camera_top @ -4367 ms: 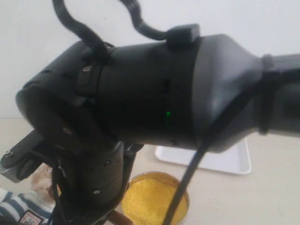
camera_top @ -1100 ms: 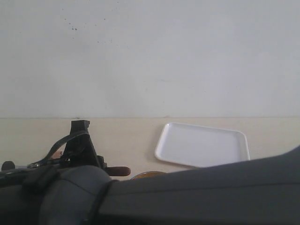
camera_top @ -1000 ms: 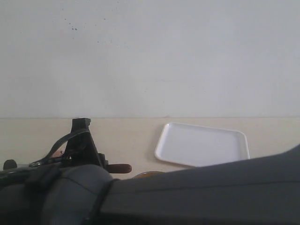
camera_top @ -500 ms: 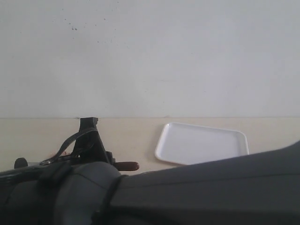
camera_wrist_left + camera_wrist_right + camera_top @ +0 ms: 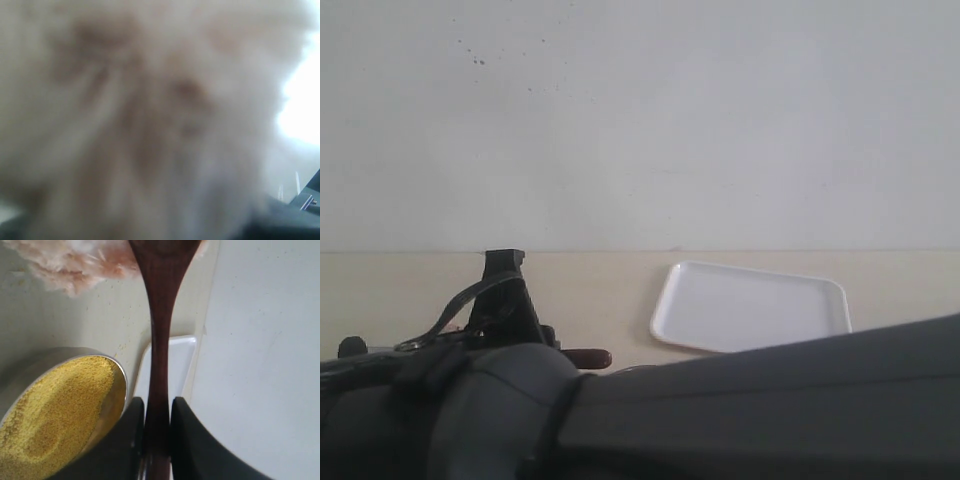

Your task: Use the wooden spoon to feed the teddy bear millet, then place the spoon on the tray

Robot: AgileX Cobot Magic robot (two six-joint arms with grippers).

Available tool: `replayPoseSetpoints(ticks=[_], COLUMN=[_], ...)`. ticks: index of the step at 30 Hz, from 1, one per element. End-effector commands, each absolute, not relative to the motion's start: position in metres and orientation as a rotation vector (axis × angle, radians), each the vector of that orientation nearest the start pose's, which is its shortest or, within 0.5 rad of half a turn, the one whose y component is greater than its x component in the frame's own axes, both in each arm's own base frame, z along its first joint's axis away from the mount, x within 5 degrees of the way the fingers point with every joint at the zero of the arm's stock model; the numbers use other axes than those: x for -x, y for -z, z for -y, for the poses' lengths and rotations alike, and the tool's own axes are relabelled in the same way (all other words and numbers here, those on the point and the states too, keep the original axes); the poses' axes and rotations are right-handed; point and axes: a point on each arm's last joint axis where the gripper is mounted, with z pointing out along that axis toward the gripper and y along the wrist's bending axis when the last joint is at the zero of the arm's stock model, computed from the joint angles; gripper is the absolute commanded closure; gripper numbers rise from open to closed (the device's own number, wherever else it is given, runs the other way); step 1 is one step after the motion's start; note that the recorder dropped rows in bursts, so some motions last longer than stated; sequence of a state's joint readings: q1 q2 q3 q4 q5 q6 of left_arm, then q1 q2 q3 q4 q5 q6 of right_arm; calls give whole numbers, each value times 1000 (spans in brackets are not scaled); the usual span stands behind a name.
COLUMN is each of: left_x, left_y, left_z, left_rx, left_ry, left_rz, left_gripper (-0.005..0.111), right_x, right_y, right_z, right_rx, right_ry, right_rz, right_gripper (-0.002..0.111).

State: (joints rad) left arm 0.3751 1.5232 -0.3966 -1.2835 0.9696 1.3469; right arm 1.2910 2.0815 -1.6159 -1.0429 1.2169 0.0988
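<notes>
In your exterior view a dark arm point(image 5: 740, 410) fills the lower part and hides the front of the table point(image 5: 600, 290). It covers the near edge of the tray point(image 5: 750, 305) and leaves only a reddish-brown stub of the wooden spoon point(image 5: 588, 358). Your left wrist view is all unfocused fur of the teddy bear point(image 5: 150, 115), too blurred to tell face from body. In the right wrist view the picture's edge cuts off the spoon's bowl, the bear's fur and the metal bowl point(image 5: 30, 370) of millet point(image 5: 55, 410). The handle's end disappears between the fingers of the right gripper point(image 5: 156, 407), and the tray is a sliver behind them.
</notes>
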Motion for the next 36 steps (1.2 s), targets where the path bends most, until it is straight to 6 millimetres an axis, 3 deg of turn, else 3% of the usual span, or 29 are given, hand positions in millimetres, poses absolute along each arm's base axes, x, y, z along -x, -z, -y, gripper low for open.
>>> replayPoseSetpoints(ticks=[1,10,17,25,32,36], left_x=[-192,-192,-192,-192,-192,-192], left_y=[-148,-148,-148,-148,-148,-148], left_z=[2,2,2,2,2,2], left_rx=[56,56,56,56,56,56], left_ry=[1140,1140,1140,1140,1140,1140], left_rz=[-2495,-2495,-2495,-2495,-2495,-2495], left_gripper=[103,103,103,103,103,103], right_x=[-186,-179,-179,-184,-175,-168], right_y=[-232,-241,-217,-231,-256,-269], right_z=[-389,-388,-374,-367,-321,-311], right_rx=[1687,1668,1725,1639,1469,1410], right_ry=[966,935,1017,1000,844,735], right_rz=[-1639,-1637,-1638,-1656,-1887,-1984], right_gripper=[106,106,106,106,106,106])
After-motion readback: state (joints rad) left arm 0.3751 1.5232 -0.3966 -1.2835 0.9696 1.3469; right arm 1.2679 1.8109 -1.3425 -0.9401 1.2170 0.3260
